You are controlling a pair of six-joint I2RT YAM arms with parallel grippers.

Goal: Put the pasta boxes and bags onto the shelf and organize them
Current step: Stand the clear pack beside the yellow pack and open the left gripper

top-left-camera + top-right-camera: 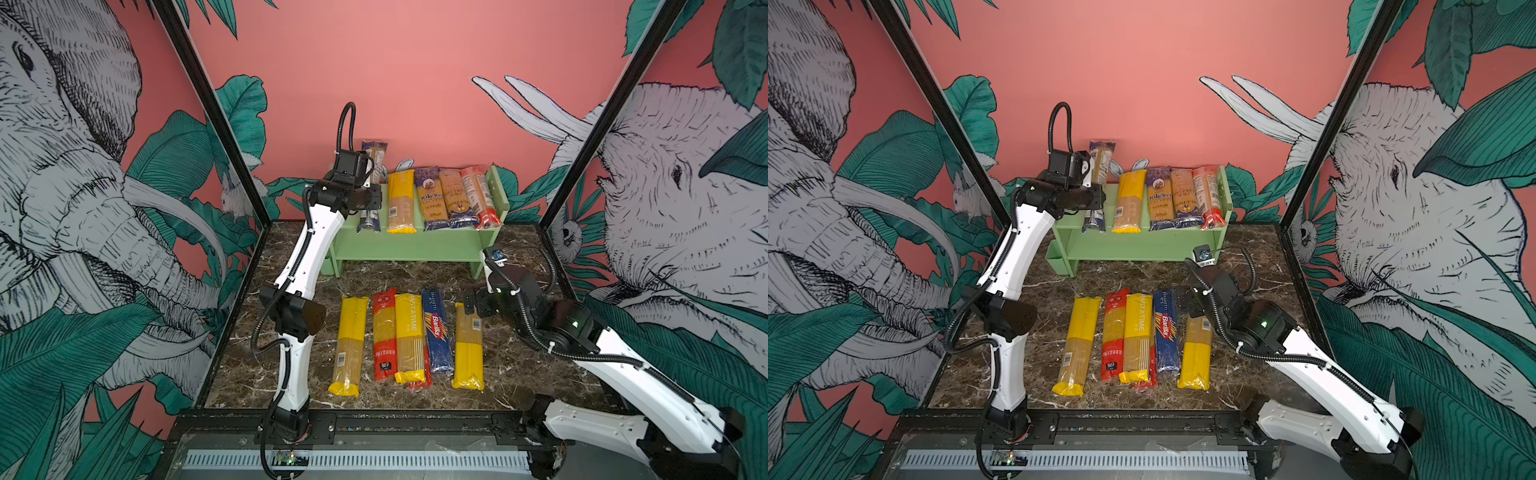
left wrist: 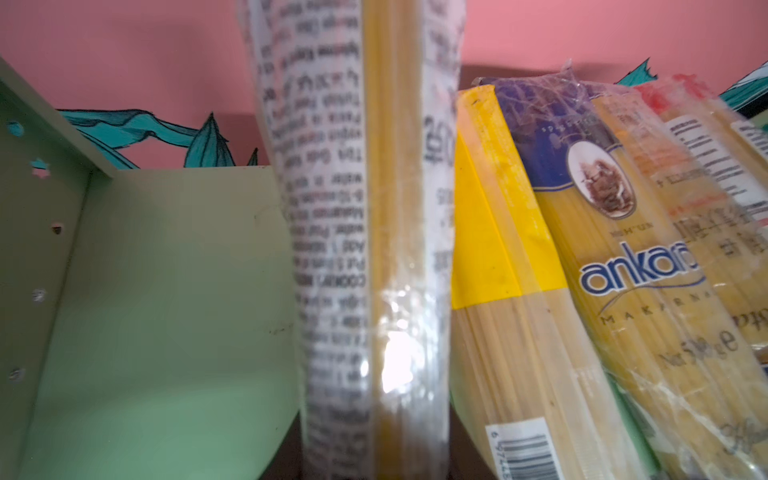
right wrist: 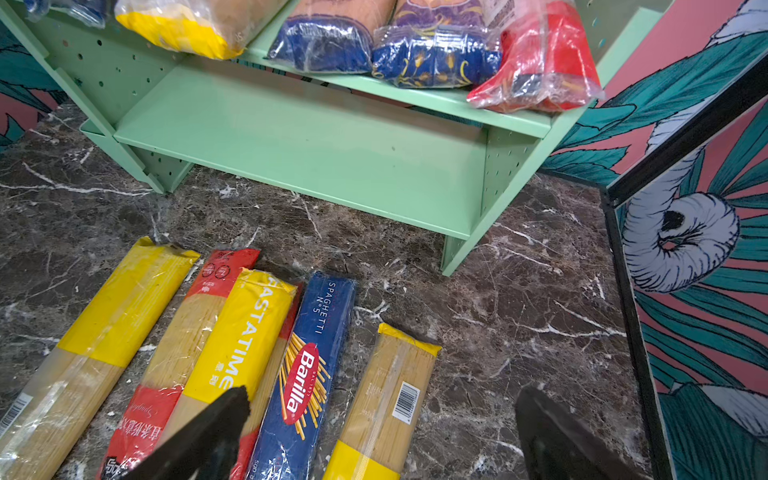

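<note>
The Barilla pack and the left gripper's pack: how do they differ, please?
The Barilla pack lies flat on the table; the held pack tilts at the shelf in the left gripper. The Barilla pack is opaque blue, the held pack clear with dark-blue ends. Both are long, narrow.

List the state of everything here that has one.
Left claw: shut on dark-blue-ended clear spaghetti bag, at the top tier's left end.
Right claw: open, empty.
Pale green two-tier shelf: four bags lying on top, lower tier bare.
Blue Barilla spaghetti pack: flat on dark marble table, in row.
</note>
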